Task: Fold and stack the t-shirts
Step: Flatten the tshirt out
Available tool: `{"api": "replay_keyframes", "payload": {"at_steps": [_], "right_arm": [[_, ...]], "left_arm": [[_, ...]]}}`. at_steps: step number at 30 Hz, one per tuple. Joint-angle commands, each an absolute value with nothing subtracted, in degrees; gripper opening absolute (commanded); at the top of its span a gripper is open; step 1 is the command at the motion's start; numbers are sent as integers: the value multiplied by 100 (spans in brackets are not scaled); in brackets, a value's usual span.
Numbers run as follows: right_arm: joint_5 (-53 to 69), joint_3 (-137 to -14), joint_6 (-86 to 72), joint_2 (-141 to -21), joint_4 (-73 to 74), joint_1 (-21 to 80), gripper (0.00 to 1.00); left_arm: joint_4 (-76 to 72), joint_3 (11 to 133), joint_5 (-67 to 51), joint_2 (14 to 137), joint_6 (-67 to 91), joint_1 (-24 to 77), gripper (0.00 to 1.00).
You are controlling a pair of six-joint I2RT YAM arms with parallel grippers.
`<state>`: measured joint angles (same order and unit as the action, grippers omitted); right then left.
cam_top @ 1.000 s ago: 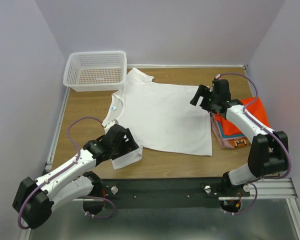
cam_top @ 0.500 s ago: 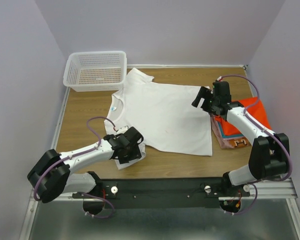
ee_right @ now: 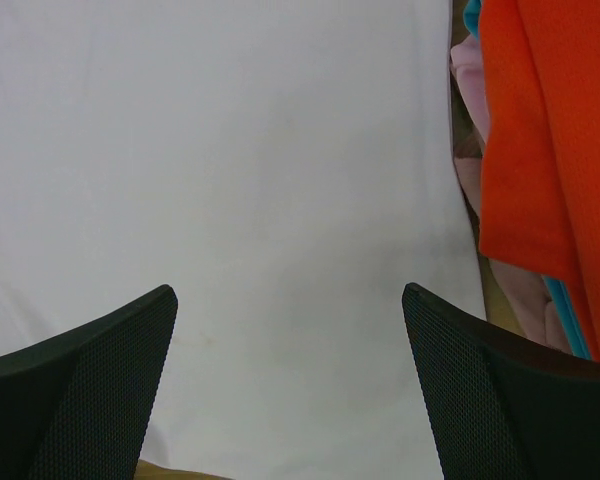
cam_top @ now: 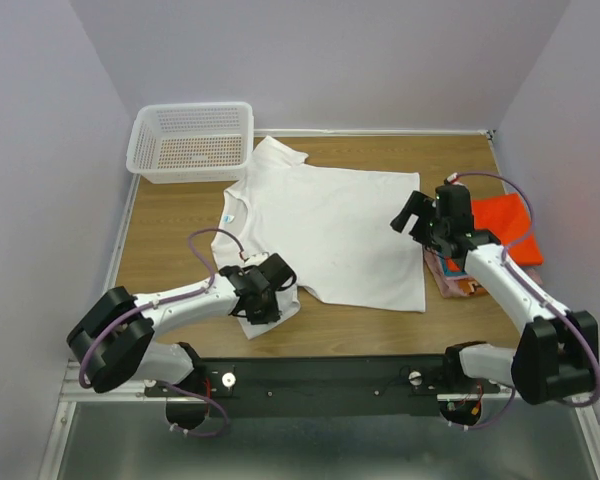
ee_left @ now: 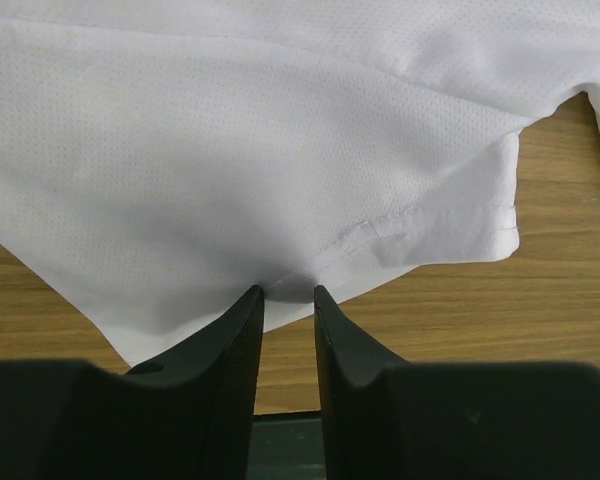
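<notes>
A plain white t-shirt (cam_top: 325,225) lies spread flat on the wooden table, collar to the left. My left gripper (cam_top: 269,298) is at its near-left sleeve; in the left wrist view the gripper (ee_left: 288,292) has its jaws drawn close, not yet pinching the sleeve's edge (ee_left: 380,235). My right gripper (cam_top: 412,212) hovers open over the shirt's right side, its jaws wide apart above the white cloth (ee_right: 280,150), touching nothing. To its right sits a stack of folded t-shirts, orange-red on top (cam_top: 500,222) (ee_right: 540,150), with pink (ee_right: 465,70) and teal (ee_right: 562,300) edges below.
A white plastic mesh basket (cam_top: 190,106) stands at the back left corner. Bare wooden table (cam_top: 170,240) shows left of the shirt and along the near edge. Walls close in on three sides.
The left gripper slid right onto the near sleeve and its jaws narrowed on the cloth. The right arm drew toward the near side and slightly right, jaws still wide.
</notes>
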<state>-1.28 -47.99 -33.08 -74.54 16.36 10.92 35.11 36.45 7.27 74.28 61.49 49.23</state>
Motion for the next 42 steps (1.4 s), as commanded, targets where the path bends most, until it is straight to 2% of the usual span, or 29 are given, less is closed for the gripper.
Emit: {"api": "replay_keyframes", "payload": {"at_steps": [1,6,8,10,11,15,20,28,35,42], "right_arm": [[-352,-4325,-3647,-6577,1696,1108,100],[-369,-3850,-3762,-6021,1749,1107,100],[-264,-3744,-3770,-5845,1819,1108,100],[-46,-3674,-3788,-5731,1933,1116,100],[-27,-3613,-3779,-5687,1986,1116,100],[395,-3516,-3753,-5494,2433,1116,99],[509,-3226,-3972,-5169,3066,1344,98],[158,-2822,-4552,-4914,3603,1880,97],[-139,-2629,-5105,-5141,3884,2285,96],[-465,-2374,-5493,-5106,3867,2347,91]], "left_arm": [[3717,3761,782,8066,6003,5193,35],[3963,4148,1037,8963,6134,5624,35],[4043,4289,1116,9359,6187,5739,25],[4069,4342,1134,9553,6196,5809,3],[4113,4394,1151,9641,6248,5818,0],[4665,4728,1502,9475,6503,5880,0],[6376,5509,2669,9246,7206,5880,0],[6407,5388,2681,9062,7189,5854,0],[6224,5116,2786,8886,7251,5845,0],[5642,5071,2803,8947,6882,5827,0]]}}
